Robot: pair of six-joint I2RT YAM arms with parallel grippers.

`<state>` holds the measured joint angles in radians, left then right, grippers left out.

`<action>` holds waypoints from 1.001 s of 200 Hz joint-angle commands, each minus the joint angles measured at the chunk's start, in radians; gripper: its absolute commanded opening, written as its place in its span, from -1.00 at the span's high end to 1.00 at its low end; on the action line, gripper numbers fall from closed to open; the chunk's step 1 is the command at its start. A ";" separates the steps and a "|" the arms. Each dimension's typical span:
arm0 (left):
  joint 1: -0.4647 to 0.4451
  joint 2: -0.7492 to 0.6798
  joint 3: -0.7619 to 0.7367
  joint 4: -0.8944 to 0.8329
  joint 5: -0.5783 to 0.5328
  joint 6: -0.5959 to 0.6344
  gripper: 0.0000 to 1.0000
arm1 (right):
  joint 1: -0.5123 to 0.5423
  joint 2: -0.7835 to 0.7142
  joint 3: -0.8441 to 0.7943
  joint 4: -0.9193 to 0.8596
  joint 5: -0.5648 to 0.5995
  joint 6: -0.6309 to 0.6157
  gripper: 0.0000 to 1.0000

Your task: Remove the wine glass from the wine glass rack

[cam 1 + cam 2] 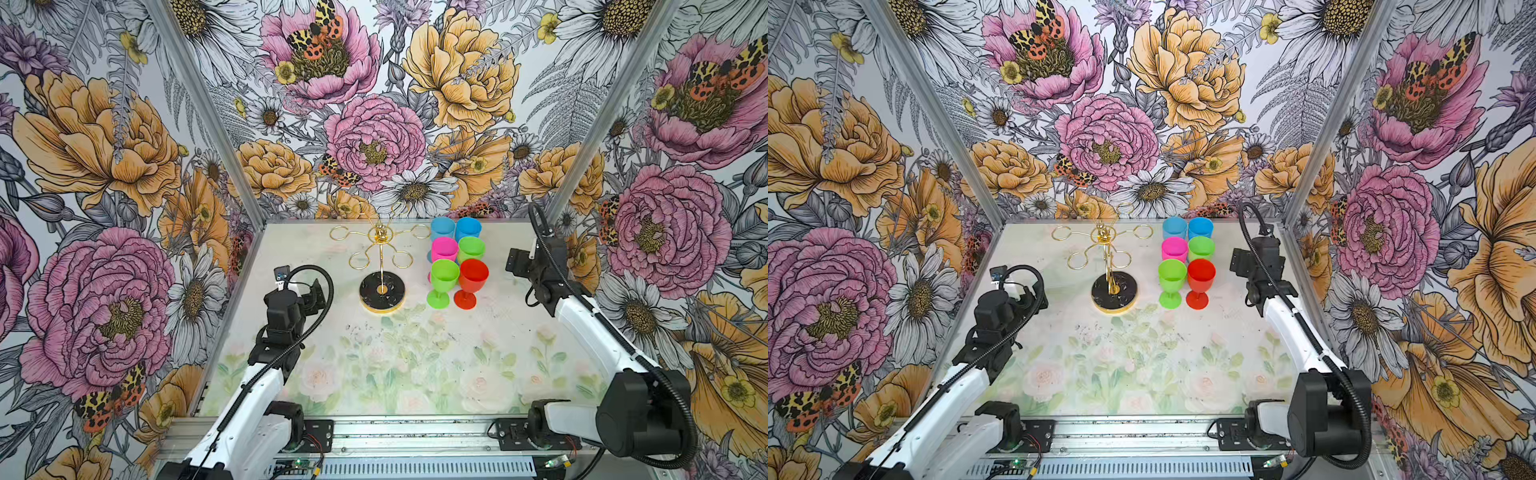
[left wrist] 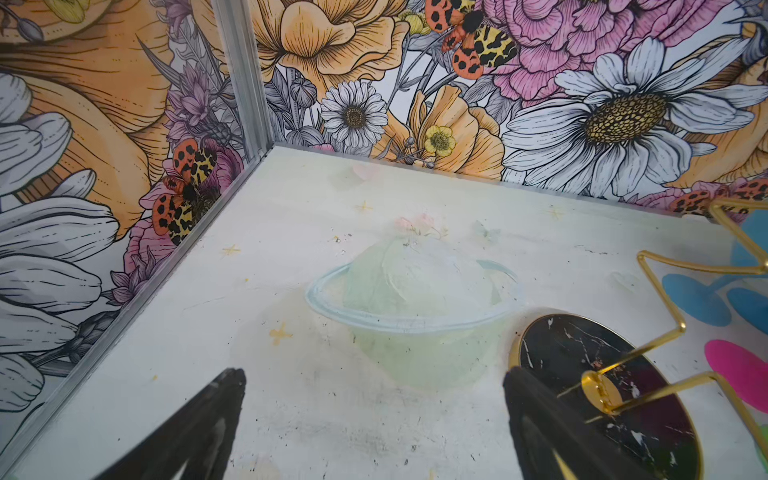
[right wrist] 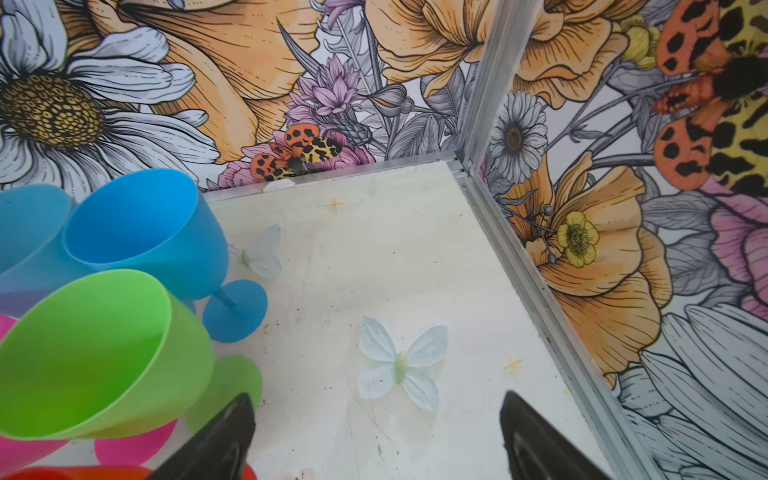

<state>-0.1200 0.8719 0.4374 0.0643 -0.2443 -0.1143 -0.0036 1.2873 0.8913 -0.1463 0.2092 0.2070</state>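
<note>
I'm seeing the wine glass rack carrying nothing, six wine glasses standing beside it. Left hand and right hand gaping wide, empty. Looking done.

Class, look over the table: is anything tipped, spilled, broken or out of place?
Nothing stands out. The wine glass rack stands upright with every loop bare, and six coloured glasses stand upright in a tidy block beside it. Only dark scuffs mark the table.
</note>
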 commanded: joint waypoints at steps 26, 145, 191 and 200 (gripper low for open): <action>0.066 0.167 -0.078 0.376 0.095 0.074 -0.97 | -0.064 0.033 -0.184 0.346 0.002 -0.020 -0.89; 0.084 0.645 -0.131 0.985 0.098 0.160 -0.97 | -0.074 0.144 -0.494 0.904 -0.046 -0.030 -0.99; 0.108 0.676 -0.085 0.917 0.145 0.146 -0.97 | -0.037 0.235 -0.544 1.075 -0.047 -0.072 -0.99; 0.109 0.675 -0.065 0.877 0.151 0.148 -0.97 | -0.036 0.251 -0.572 1.171 -0.061 -0.082 -0.99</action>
<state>-0.0254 1.5528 0.3218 0.9733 -0.1394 0.0330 -0.0547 1.4601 0.3782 0.7944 0.1780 0.1638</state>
